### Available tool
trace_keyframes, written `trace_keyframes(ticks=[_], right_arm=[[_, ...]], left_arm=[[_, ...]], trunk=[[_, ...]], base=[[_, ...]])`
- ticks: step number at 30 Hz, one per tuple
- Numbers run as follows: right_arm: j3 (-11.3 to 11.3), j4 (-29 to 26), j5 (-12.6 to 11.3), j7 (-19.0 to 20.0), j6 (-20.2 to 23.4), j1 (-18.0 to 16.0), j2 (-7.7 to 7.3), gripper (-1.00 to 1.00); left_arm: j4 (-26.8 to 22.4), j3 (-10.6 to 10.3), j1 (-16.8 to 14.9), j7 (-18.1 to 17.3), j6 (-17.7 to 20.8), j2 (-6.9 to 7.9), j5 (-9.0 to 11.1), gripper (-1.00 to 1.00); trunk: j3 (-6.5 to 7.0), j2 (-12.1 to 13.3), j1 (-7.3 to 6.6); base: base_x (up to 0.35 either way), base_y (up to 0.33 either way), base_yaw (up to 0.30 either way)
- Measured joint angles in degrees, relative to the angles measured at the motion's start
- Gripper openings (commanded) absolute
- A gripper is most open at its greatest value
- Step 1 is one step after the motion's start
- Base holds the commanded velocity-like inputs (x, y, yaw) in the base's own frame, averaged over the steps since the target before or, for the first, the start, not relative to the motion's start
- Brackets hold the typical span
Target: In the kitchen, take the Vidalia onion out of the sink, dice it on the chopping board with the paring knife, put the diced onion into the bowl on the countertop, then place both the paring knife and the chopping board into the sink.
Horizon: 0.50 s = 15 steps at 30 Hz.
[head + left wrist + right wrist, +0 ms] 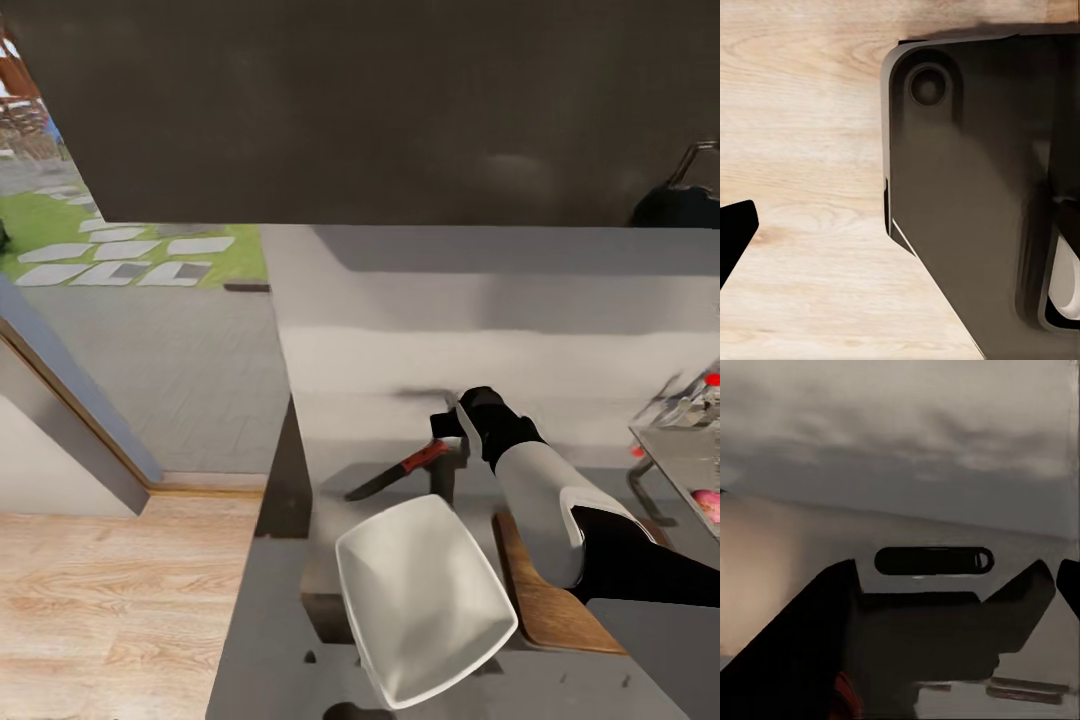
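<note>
We see the grey worktop (400,330) running across the head view, with wooden floor (110,600) to its left side and a light wall behind it. At the right edge of that view sits the steel sink (690,460), and the pinkish Vidalia onion (708,503) lies inside it, well apart from the other items. The white bowl (425,600) stands tilted near the front of the worktop, just beside the brown chopping board (550,605), which the right arm partly covers. The right arm reaches forward over the board, and the right gripper (452,425) is open by the paring knife's red-orange handle, the dark blade pointing left and toward the front, above the worktop beyond the bowl. In the right wrist view we see the jaws open by a red handle portion at the lower edge. In the left wrist view we see wooden floor and a dark part of the robot's body; two black fingertips show, and the left jaws stand open.
</note>
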Motion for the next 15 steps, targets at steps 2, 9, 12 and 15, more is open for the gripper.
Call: trace_keyframes(ticks=[2, 9, 12, 15], right_arm=[[0.01, 0.01, 0.12, -0.06, -0.18, 0.0, -0.01, 1.0], [0.02, 0.02, 0.2, -0.04, -0.22, 0.0, -0.01, 1.0], [0.03, 0.02, 0.22, -0.04, -0.22, 0.0, -0.01, 1.0], [0.03, 0.02, 0.2, -0.04, -0.23, 0.0, -0.01, 1.0]], left_arm=[[0.0, 0.0, 0.0, 0.0, 0.0, 0.0, 0.0, 1.0], [0.0, 0.09, 0.0, 0.0, -0.01, 0.03, 0.0, 1.0], [0.0, 0.03, 0.0, 0.0, -0.01, 0.01, 0.0, 1.0], [0.0, 0.01, 0.0, 0.0, -0.01, 0.0, 0.0, 1.0]], trunk=[[0.0, 0.0, 0.0], [0.0, 0.0, -0.01], [0.0, 0.0, -0.01], [0.0, 0.0, -0.01]], base=[[-0.021, -0.041, 0.0], [-0.005, -0.01, 0.0], [-0.001, -0.002, 0.0], [0.0, 0.0, 0.0]])
